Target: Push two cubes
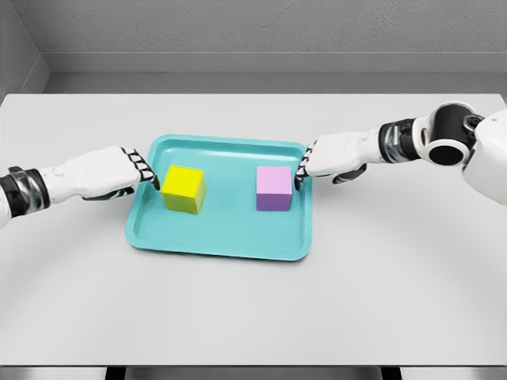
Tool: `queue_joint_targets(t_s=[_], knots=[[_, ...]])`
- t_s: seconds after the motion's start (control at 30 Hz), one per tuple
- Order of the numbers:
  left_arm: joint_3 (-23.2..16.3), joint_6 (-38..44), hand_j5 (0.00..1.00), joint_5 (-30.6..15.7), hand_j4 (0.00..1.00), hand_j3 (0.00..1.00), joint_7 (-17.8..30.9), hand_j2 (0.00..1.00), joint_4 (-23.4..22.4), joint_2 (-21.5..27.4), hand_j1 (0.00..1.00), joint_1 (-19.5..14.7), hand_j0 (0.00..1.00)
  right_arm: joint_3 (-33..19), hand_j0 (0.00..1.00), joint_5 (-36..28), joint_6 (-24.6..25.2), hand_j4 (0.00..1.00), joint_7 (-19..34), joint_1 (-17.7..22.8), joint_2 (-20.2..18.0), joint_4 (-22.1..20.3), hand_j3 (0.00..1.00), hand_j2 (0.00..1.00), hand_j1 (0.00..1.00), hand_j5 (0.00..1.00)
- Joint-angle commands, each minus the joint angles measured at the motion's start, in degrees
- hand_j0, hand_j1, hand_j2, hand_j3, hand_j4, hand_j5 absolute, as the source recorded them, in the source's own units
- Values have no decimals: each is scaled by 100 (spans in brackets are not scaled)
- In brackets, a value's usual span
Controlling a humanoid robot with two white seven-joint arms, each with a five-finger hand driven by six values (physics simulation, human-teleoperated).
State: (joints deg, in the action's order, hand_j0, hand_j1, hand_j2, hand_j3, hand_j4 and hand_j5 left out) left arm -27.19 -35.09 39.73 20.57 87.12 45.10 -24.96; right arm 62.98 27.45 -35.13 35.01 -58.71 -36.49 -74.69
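A yellow cube (184,190) sits in the left half of a teal tray (222,241). A purple cube (275,188) sits in the right half. My left hand (142,169) reaches over the tray's left rim, its fingertips just beside the yellow cube's left face. From the right, my right hand (305,166) comes over the tray's right rim with its fingertips at the purple cube's right face. Both hands have the fingers held together and bent downward, grasping nothing. The cubes stand about one cube width apart.
The tray lies in the middle of a light grey table (253,317). Beyond the table's far edge are a strip of grey floor and a grey wall. My right forearm and elbow joint (447,138) hang over the table's right side.
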Motion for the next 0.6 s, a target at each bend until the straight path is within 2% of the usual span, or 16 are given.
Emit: queue_joint_targets(t_s=[0.0, 0.47, 0.57], knots=[[3, 9, 62, -35, 62, 62, 18, 62, 15, -19, 62, 0, 62, -5, 72, -29, 13, 72, -1, 0, 28, -19, 72, 72, 72, 72], [3, 9, 62, -36, 62, 62, 211, 62, 59, -256, 62, -26, 62, -5, 72, 15, 13, 72, -1, -26, 265, 43, 72, 72, 72, 72], [3, 9, 62, -36, 62, 62, 211, 62, 50, -256, 62, -35, 62, -5, 72, 24, 13, 72, -1, -61, 388, 288, 72, 72, 72, 72]])
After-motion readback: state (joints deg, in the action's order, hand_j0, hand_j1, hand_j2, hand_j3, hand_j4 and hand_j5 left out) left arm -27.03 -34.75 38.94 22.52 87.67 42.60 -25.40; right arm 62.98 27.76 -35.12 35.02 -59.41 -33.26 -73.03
